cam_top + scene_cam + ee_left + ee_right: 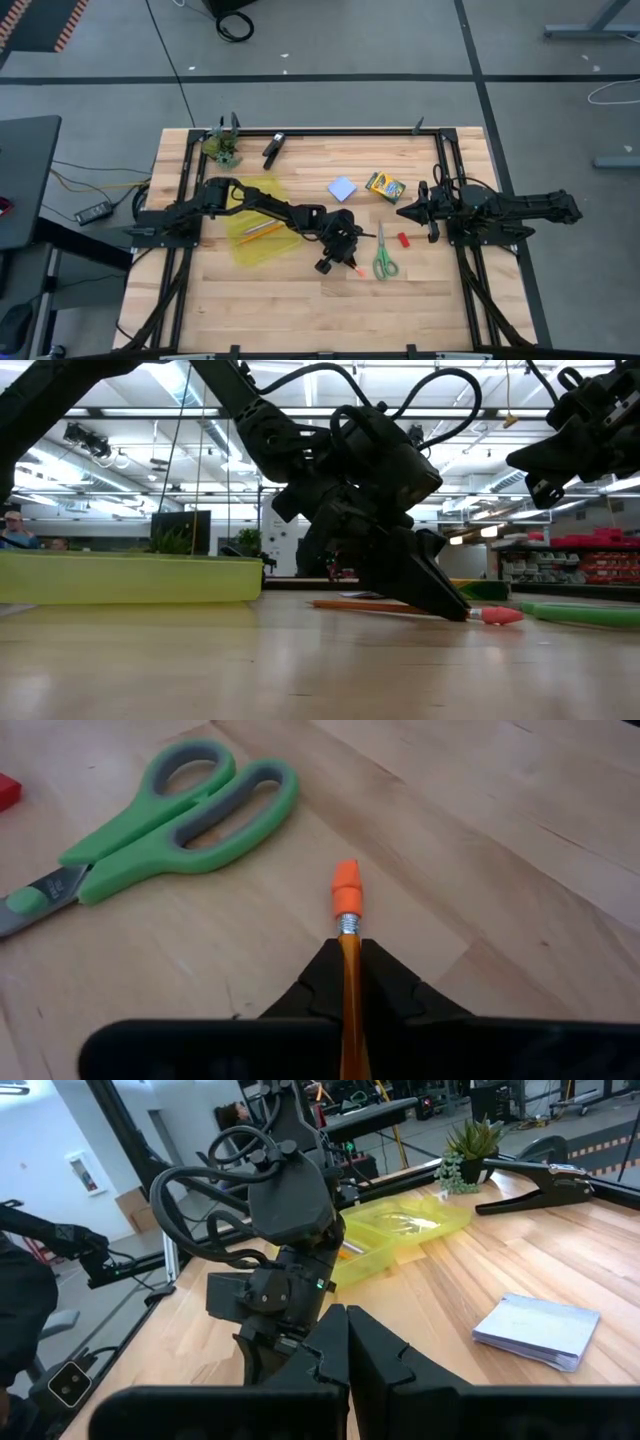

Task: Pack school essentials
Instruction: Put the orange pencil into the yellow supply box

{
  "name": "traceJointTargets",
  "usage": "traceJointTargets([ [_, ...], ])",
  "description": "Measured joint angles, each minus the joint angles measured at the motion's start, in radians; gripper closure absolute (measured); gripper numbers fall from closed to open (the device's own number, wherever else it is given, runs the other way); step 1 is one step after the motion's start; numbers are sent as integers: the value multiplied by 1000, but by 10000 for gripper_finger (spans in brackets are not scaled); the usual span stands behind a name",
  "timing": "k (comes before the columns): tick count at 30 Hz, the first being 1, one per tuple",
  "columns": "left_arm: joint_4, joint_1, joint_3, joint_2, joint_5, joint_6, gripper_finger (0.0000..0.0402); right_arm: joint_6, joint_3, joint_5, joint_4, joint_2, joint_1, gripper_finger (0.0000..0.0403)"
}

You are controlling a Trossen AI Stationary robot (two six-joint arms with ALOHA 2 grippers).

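Now left hand (348, 982) grips one pencil (346, 910); one scissors (170, 815); right hand (405, 211) closed.

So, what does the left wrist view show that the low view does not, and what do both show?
Only the left wrist view shows the blades of the green-handled scissors flat on the wooden table.

Only the low view shows the yellow-green tray and the right pincer raised above the table.

Both show the left pincer shut on the orange pencil, whose eraser end pokes out past the tips.

One pair of scissors (385, 262), one crayon box (384, 186), one note pad (343, 188), one eraser (404, 240), one yellow tray (262, 222), two grippers.
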Motion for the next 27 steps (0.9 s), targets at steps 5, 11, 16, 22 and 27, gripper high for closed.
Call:
traceJointTargets([
  [5, -3, 0, -2, -8, -17, 3, 387, 0, 0, 0, 0, 0, 0, 396],
  [11, -33, -2, -3, -34, -59, 5, 386, 0, 0, 0, 0, 0, 0, 396],
  [16, -116, 9, 23, -51, -56, 4, 387, 0, 0, 0, 0, 0, 0, 396],
  [22, -285, 11, 99, -59, -103, 7, 388, 0, 0, 0, 0, 2, 0, 396],
  [27, -418, 11, 166, -59, -161, 12, 387, 0, 0, 0, 0, 2, 0, 396],
])
